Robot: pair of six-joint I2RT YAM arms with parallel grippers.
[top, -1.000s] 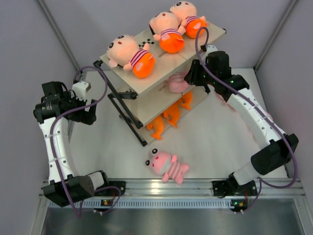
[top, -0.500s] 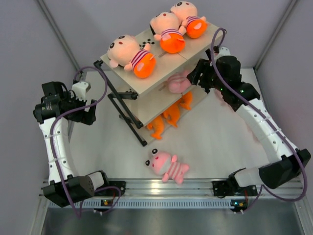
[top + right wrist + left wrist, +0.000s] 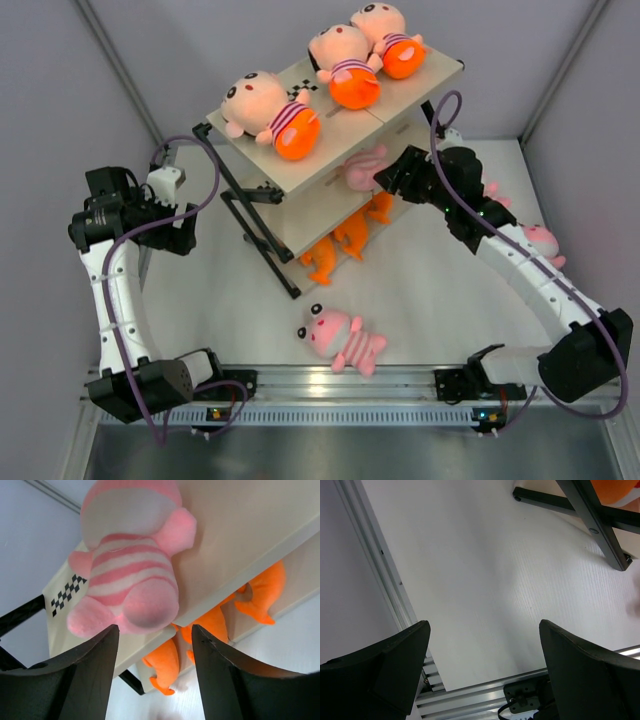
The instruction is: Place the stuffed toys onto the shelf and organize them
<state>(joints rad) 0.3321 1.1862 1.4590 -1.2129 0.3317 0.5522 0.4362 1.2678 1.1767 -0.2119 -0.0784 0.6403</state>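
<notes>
Right gripper (image 3: 154,632) sits at the middle board of the shelf (image 3: 235,540), jaws apart, gripping nothing. Pink striped toy (image 3: 130,580) lies on that board just off its fingertips. Left gripper (image 3: 484,630) is left of shelf, jaws wide, empty. Dolls (image 3: 270,112) are on top board, orange creatures (image 3: 345,235) on bottom board.

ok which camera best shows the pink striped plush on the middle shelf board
Right wrist view: the pink striped plush animal shows large at upper left, lying on the beige wooden board. Top external shows only part of it, under the top board. Left wrist misses it.
</notes>
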